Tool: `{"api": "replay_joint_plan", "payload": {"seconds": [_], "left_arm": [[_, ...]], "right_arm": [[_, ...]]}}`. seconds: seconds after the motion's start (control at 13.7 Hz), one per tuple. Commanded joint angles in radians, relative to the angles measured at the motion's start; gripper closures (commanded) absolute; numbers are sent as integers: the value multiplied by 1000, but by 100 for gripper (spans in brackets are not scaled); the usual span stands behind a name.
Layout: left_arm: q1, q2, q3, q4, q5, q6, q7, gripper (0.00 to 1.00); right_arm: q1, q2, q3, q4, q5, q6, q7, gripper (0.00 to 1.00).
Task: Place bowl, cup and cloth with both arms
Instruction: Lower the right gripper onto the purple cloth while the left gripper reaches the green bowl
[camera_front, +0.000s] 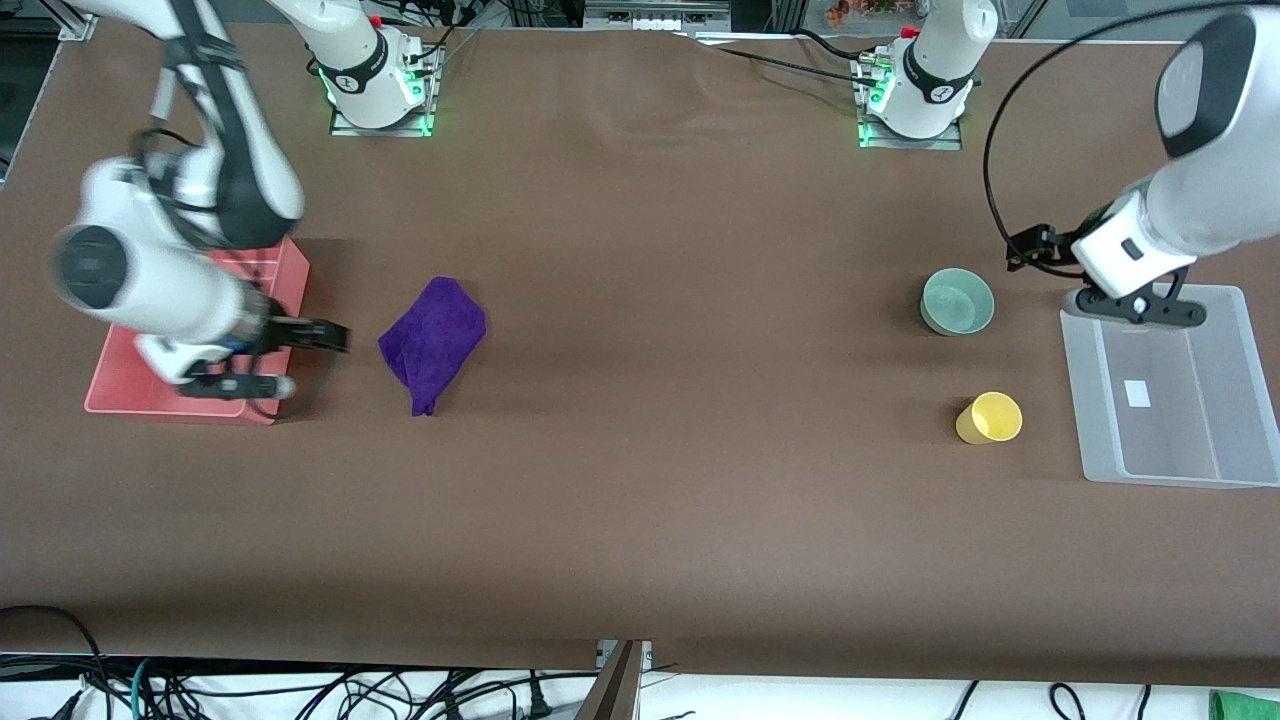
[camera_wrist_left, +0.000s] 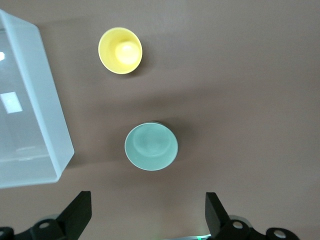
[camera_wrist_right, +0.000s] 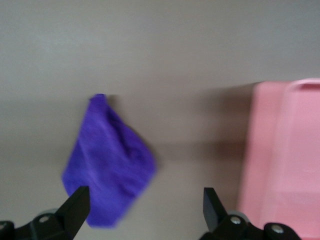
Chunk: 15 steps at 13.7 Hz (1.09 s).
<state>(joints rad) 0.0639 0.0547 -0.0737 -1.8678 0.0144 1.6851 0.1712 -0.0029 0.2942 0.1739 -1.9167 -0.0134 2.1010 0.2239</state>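
Hovering open-jawed, the right gripper (camera_front: 300, 360) is hanging over the pink tray (camera_front: 130, 390), the left gripper (camera_front: 1140, 305) over the clear bin (camera_front: 1230, 470); one bowl (camera_front: 957, 301), one cup (camera_front: 989, 418) and one cloth (camera_front: 433, 340) are lying on the table.

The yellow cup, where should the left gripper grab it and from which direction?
Probably the rim, from straight above. The yellow cup stands upright with its mouth open upward, apart from the bowl and the clear bin, so one finger can go inside, one outside. The left gripper is open over the bin's edge.
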Motion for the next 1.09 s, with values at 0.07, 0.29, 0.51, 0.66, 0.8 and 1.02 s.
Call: {"api": "replay_joint_plan", "payload": {"seconds": [0.07, 0.29, 0.51, 0.66, 0.8, 1.02], "left_arm": [[42, -12, 0, -169, 4, 155, 172, 0], [75, -9, -1, -377, 18, 442, 285, 0], [123, 42, -1, -494, 21, 635, 419, 0], [140, 92, -3, -519, 21, 688, 435, 0], [142, 154, -3, -543, 21, 780, 451, 1], [149, 220, -5, -557, 21, 874, 493, 28]], "right_arm": [[33, 63, 45, -77, -2, 180, 139, 0], [55, 126, 45, -125, -3, 330, 172, 0], [64, 166, 45, -173, -5, 440, 170, 0], [67, 190, 45, -171, -11, 448, 169, 10], [67, 194, 45, -171, -16, 439, 157, 71], [69, 192, 45, -162, -16, 407, 150, 100]]}}
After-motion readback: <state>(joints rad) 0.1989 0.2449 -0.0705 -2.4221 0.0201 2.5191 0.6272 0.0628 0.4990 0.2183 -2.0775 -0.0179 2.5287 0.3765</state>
